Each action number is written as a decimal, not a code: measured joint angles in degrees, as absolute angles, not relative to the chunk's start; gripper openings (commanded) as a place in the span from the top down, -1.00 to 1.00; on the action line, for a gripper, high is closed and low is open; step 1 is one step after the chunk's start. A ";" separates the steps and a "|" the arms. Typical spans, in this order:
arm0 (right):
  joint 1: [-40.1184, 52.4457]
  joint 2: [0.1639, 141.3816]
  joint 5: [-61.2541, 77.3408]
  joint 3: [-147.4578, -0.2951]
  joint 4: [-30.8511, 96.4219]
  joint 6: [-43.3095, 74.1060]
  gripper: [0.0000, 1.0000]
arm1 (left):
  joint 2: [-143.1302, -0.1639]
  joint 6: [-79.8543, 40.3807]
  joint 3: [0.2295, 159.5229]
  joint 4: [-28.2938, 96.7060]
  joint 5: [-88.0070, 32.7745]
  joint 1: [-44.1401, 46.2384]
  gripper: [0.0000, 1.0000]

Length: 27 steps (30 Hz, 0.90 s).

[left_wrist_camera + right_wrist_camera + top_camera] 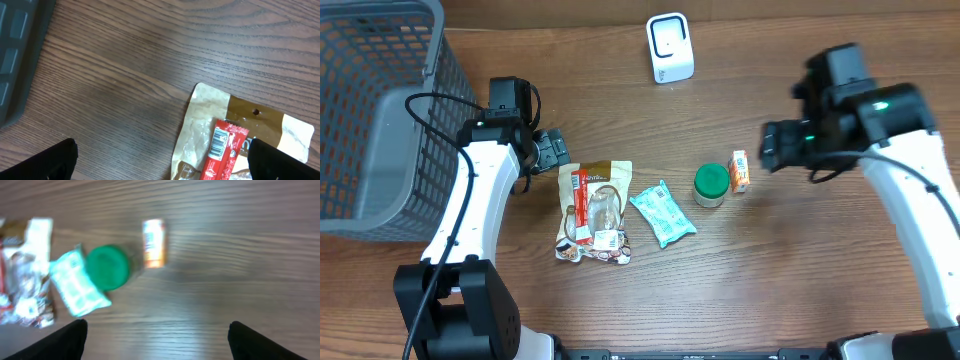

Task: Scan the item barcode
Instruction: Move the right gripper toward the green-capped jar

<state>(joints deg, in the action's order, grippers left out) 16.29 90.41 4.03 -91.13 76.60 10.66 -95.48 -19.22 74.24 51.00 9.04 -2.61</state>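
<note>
Several items lie mid-table: a brown and clear bag (595, 210) with a red barcoded stick pack (579, 205) on it, a teal packet (663, 213), a green-lidded jar (711, 184) and a small orange box (739, 170). A white scanner (670, 47) stands at the back. My left gripper (558, 151) hovers open just above the bag's top edge; its wrist view shows the bag (240, 117) and the stick pack (222, 150) between the open left gripper (162, 167). My right gripper (770, 148) is open, to the right of the orange box (153, 242) and the jar (107, 267), with nothing between its fingers.
A grey mesh basket (380, 110) fills the far left corner, beside my left arm. The teal packet (75, 282) and the bag (22, 270) appear blurred at the left of the right wrist view. Bare wood lies under the right gripper (157, 345).
</note>
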 measured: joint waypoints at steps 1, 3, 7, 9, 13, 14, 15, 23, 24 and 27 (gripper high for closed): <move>17.98 90.50 4.05 -91.13 75.59 10.55 -0.88 | -95.48 -19.22 74.24 51.00 9.04 -2.61 -1.00; 20.18 90.63 4.19 -91.13 73.84 10.41 -0.90 | -95.48 -19.22 74.24 51.00 9.04 -2.61 -1.00; 23.51 91.85 4.25 -91.13 72.03 10.24 -0.91 | -95.48 -19.22 74.24 51.00 9.04 -2.61 -0.99; 24.56 93.36 4.25 -91.13 72.03 10.28 -0.92 | -95.48 -19.22 74.24 51.00 9.04 -2.61 -1.00; 25.93 97.65 4.25 -91.13 71.99 10.24 -0.93 | -95.48 -19.35 74.24 51.00 9.04 -2.63 -0.99; 26.13 98.52 4.21 -91.13 71.92 10.22 -0.93 | -95.48 -19.35 74.24 50.98 9.04 -2.61 -1.00; 26.39 99.57 4.19 -91.13 71.77 10.22 -0.95 | -95.48 -19.38 74.24 51.00 9.04 -2.61 -1.00; 28.16 106.10 4.23 -91.13 69.71 10.20 -0.98 | -95.48 -19.38 74.24 50.98 9.06 -2.61 -1.00; 28.29 106.48 4.23 -91.13 69.47 10.24 -0.98 | -95.48 -19.38 74.24 50.98 9.04 -2.61 -1.00; 28.77 107.24 4.21 -91.11 68.03 10.20 -0.97 | -95.48 -19.38 74.24 50.98 9.06 -2.61 -0.99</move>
<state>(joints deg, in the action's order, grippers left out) 28.77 107.24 4.21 -91.11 68.03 10.20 -95.48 -19.38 74.24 50.98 9.06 -2.61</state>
